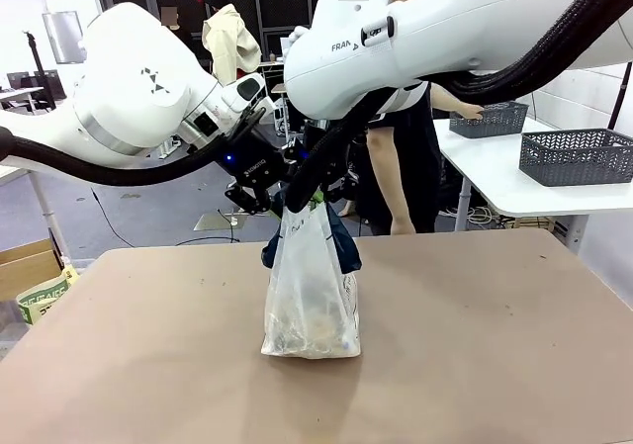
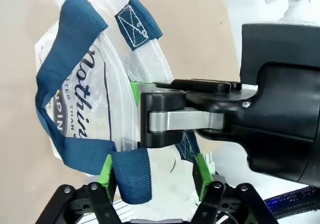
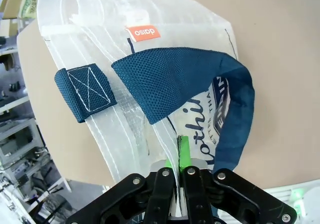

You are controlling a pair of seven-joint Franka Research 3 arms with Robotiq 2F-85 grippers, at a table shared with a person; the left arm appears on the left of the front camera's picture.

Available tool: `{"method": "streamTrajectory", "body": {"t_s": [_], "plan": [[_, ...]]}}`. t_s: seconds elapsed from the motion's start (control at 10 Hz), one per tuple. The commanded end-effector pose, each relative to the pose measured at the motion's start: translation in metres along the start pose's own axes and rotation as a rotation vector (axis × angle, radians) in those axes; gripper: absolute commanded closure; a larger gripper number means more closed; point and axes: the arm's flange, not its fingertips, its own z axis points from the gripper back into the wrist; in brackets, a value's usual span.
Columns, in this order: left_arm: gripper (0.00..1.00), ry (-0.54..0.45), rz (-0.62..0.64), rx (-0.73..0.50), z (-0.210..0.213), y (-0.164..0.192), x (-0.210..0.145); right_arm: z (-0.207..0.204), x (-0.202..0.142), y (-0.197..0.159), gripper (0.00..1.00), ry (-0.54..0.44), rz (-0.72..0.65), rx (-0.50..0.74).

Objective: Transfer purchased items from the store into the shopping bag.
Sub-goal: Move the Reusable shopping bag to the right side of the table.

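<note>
Bag [image 1: 310, 301], translucent whitish plastic: soft, slippery; navy woven strap [image 2: 131, 176] likely best hold. Right jaws pinch rim; left jaws parted round strap.

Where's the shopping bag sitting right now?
Front view: the shopping bag stands upright on the table, centred, its top rim pinched by the right gripper, the open left gripper around one handle.

Translucent whitish shopping bag [image 1: 310, 301] upright mid-table [image 1: 495, 345], navy-handled, contents inside. Dark grey lattice basket [image 1: 576, 156] far right, well apart.
</note>
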Motion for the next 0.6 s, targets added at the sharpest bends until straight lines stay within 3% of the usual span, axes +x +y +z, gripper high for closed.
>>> {"method": "streamTrajectory", "body": {"t_s": [0.0, 0.5], "plan": [[0.00, 0.027, -0.034, -0.031, 0.003, -0.002, -0.005, -0.001, -0.005, -0.003, 1.00, 0.003, -0.007, 0.033], [0.00, 0.051, -0.042, 0.003, -0.008, -0.009, -0.002, -0.003, -0.005, -0.004, 1.00, 0.009, -0.004, 0.037]]}}
